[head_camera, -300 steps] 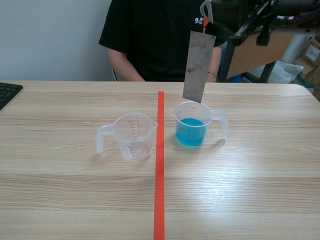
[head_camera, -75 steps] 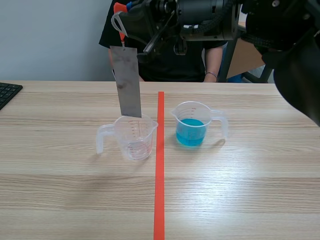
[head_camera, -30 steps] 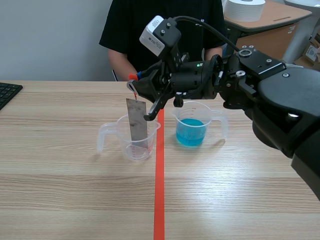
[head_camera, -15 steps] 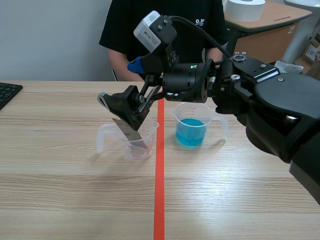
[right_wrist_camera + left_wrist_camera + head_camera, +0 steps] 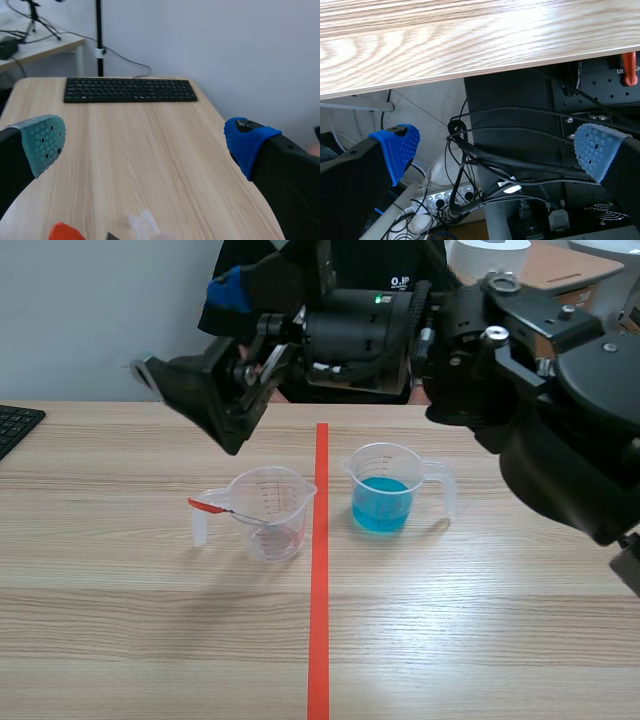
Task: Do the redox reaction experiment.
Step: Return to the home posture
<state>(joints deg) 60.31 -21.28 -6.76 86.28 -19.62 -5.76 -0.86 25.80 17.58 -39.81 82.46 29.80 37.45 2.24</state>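
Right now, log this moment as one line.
right fingers: open, raised near clear cup | red tag: over cup rim | blue liquid cup: right of tape | left fingers: open, below table

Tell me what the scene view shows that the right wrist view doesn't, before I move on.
Only the scene view: the jug of blue liquid, the whole clear jug, the orange-red tape line between them, and a person seated behind the table.
Only the right wrist view: the whole keyboard, of which the scene view catches just a corner, and a black stand beyond the table's end.
Both: the right gripper, open above the table, and the red tag by the clear jug's handle.
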